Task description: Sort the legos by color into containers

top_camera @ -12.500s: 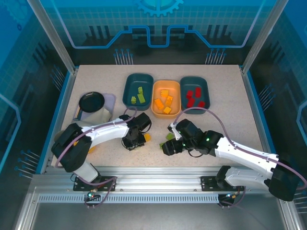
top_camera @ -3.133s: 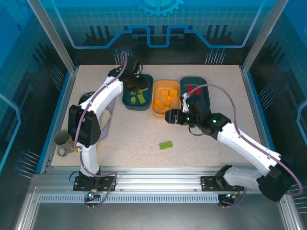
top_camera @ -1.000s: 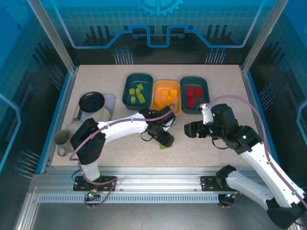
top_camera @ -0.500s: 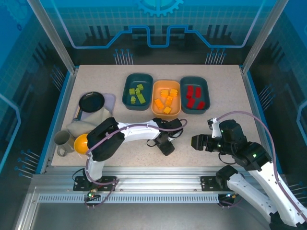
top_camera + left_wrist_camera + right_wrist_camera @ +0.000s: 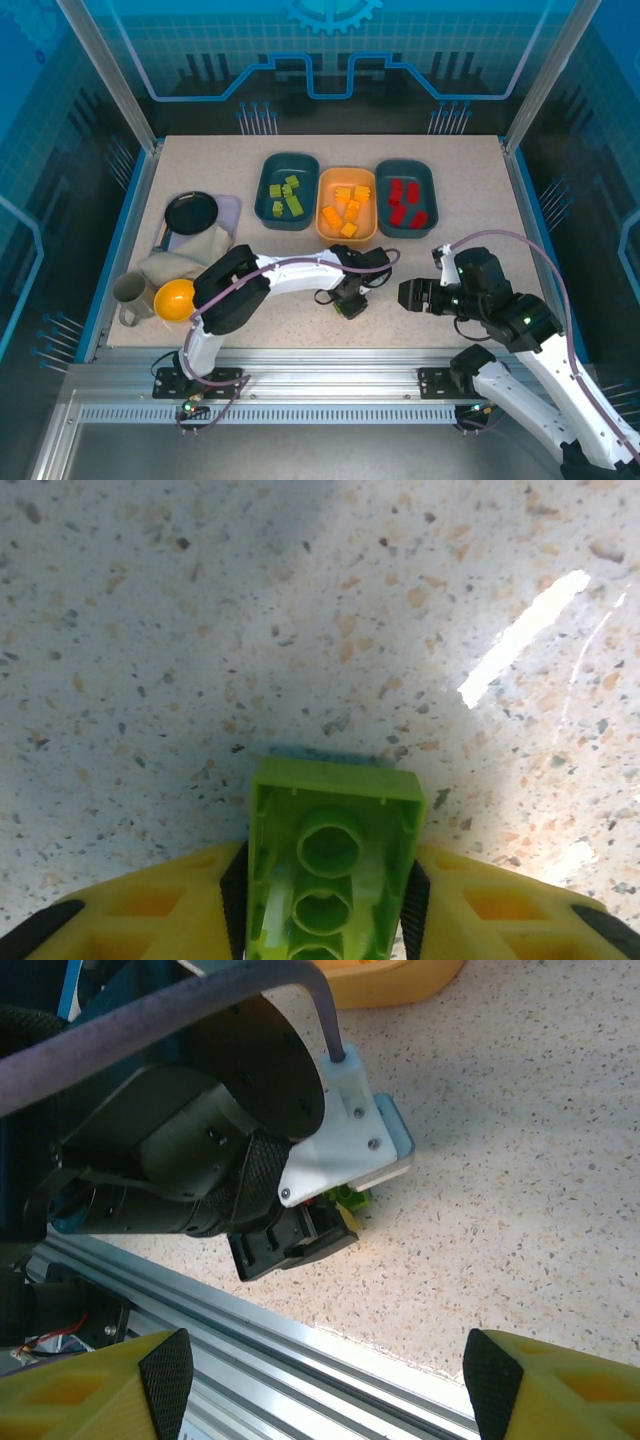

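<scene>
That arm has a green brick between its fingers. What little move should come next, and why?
Probably a small lift straight up. The pads of the left end effector press both sides of the lime green lego close to the table, so it looks gripped; lifting clears the way to the teal tray holding green legos.

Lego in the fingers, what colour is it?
Lime green; the lego shows best in left wrist view.
</scene>
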Motion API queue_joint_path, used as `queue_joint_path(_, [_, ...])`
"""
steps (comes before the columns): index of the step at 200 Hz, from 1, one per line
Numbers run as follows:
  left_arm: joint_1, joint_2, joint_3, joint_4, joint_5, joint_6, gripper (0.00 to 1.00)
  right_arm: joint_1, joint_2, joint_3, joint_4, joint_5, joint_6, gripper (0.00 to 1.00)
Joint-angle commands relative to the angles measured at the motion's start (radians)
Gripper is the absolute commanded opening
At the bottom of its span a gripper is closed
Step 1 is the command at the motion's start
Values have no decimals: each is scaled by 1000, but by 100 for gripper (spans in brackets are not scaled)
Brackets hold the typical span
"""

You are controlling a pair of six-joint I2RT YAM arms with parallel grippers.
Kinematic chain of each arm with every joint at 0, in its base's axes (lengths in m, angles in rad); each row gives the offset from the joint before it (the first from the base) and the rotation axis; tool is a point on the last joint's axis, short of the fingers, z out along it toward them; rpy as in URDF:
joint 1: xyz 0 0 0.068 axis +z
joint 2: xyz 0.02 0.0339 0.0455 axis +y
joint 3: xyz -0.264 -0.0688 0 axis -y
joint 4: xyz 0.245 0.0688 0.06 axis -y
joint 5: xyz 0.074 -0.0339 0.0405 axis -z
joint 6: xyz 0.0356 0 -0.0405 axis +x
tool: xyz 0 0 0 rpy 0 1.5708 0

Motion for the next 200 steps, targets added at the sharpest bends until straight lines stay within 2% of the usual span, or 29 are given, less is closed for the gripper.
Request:
queue_joint_path(1, [-8, 63, 1, -72, -44, -28, 44, -16, 0, -7, -3, -23, -15, 75])
queue_joint_path(25, [-9, 76, -10, -95, -49, -64, 46, -27, 0, -13, -1, -27, -19, 75])
queue_joint_path(66, [-9, 85, -24, -92, -46, -110, 30, -40, 6, -19, 22, -44, -23, 75])
queue_joint_path(114, [21, -9, 18, -124, -97, -204, 25, -47, 34, 3, 35, -68, -60, 74])
queue_joint_path(158, [214, -207, 74, -126, -20, -307, 26, -49, 149, 56, 129, -111, -102, 74])
queue_joint_path(200, [477, -224, 158, -50, 142, -367, 27, -51, 400, 150, 383, -155, -58, 74])
